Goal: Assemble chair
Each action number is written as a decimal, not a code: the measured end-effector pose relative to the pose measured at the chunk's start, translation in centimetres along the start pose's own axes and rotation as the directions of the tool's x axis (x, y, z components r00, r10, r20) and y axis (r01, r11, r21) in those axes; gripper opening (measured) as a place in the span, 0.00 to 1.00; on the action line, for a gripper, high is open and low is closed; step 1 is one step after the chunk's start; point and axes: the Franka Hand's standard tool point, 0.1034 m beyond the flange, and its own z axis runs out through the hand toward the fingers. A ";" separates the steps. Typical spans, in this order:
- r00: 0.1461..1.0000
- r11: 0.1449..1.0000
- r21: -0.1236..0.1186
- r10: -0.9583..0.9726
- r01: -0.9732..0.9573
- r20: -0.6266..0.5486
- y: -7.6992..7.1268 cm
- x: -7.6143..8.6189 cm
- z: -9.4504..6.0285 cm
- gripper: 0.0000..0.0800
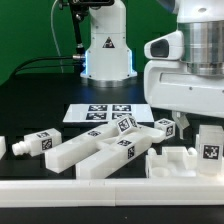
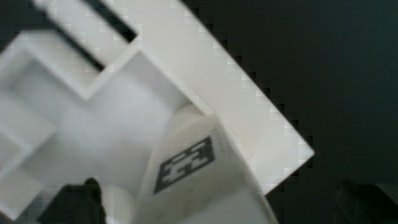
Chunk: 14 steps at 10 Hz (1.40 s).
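Observation:
In the exterior view my gripper (image 1: 178, 130) hangs low at the right, over a tagged white chair part. In the wrist view a white chair part with a black marker tag (image 2: 183, 165) fills the picture. It runs between my two dark fingertips (image 2: 80, 203). My gripper (image 2: 214, 206) stands open around this part, with a dark gap on one side of it. Several more white parts lie on the black table: long pieces (image 1: 100, 152), a tagged block (image 1: 125, 126) and a short piece (image 1: 35, 143).
The marker board (image 1: 98, 112) lies flat behind the parts. The robot's base (image 1: 106, 50) stands at the back. The tagged white part (image 1: 210, 143) between my fingertips stands at the exterior view's right. A white rail (image 1: 60, 188) runs along the front edge.

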 end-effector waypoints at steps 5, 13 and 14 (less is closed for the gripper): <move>0.979 0.979 -0.001 -0.203 0.203 0.000 0.0 -0.2 0.4 0.80; 0.944 0.944 -0.001 0.330 -0.330 0.001 0.0 -0.2 0.4 0.36; 0.907 0.907 -0.001 0.422 -0.422 0.002 0.0 -0.2 0.5 0.36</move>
